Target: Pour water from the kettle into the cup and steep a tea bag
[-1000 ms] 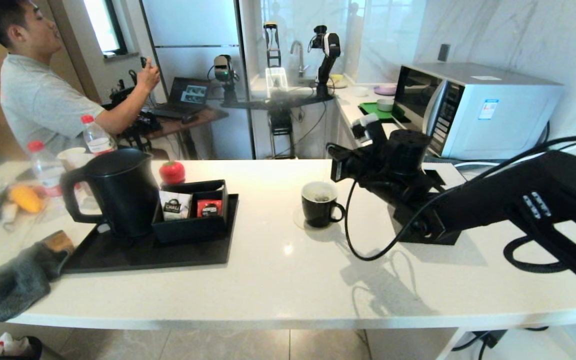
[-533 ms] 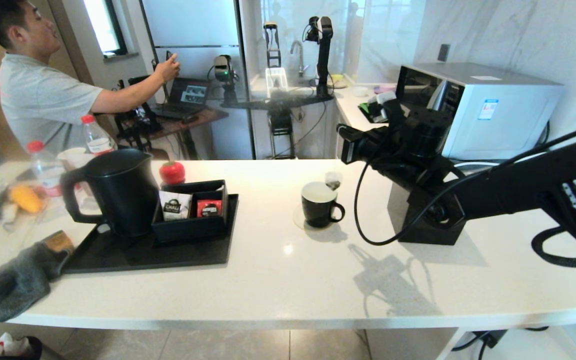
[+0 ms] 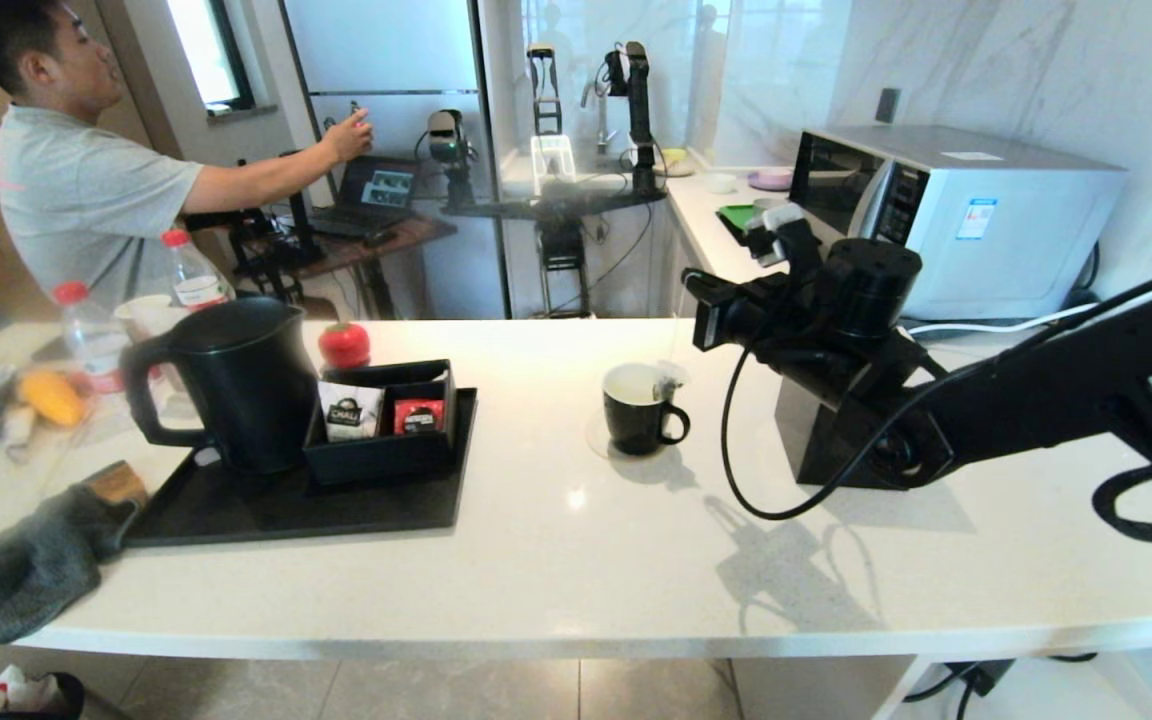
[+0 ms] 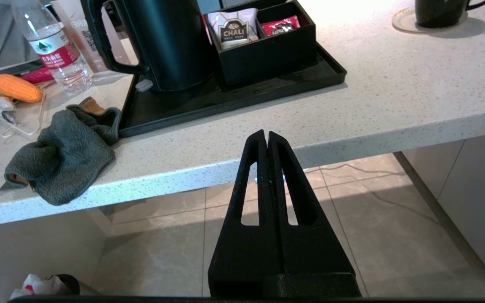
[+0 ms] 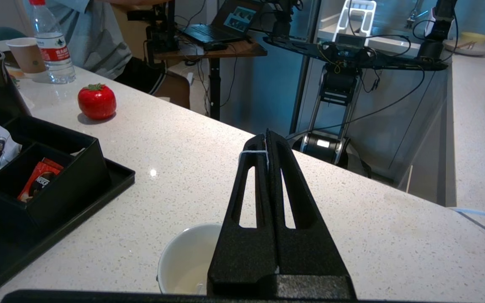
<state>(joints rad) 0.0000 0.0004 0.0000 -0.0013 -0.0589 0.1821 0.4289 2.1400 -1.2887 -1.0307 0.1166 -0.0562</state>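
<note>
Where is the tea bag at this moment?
In the head view, the tea bag hangs at the cup's right rim, its string pinched by the right gripper.

One kettle [image 3: 236, 385], two cups [image 3: 639, 408], one tea bag [image 3: 669, 378], two sachets, two water bottles, one tomato [image 3: 344, 344], one grey cloth [image 3: 36, 560].

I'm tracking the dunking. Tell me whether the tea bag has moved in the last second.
Yes. The tea bag lay inside the cup a second ago, rose above the rim, and now hangs lower at the rim's right side, its string pinched by the right gripper.
</note>
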